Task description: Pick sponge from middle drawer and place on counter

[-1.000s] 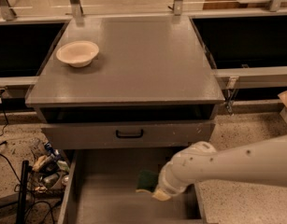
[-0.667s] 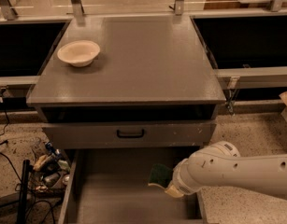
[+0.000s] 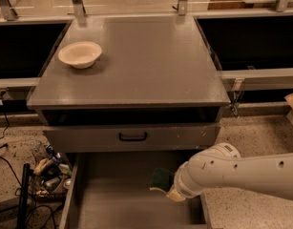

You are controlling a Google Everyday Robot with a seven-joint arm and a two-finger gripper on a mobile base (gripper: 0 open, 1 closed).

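Sitting untouched at the left of the counter [image 3: 155, 66] was the cream bowl [image 3: 79, 54]; below, the sponge [image 3: 161, 178] had shifted right across the middle drawer [image 3: 117, 199], travelling with the gripper [image 3: 175, 193] at its right edge. Whether the gripper pinched it could not be told, though a lift seemed begun.

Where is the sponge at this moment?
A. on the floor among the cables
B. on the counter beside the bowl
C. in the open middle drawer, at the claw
C: the sponge is over the floor of the middle drawer, right against the claw at the arm's tip.
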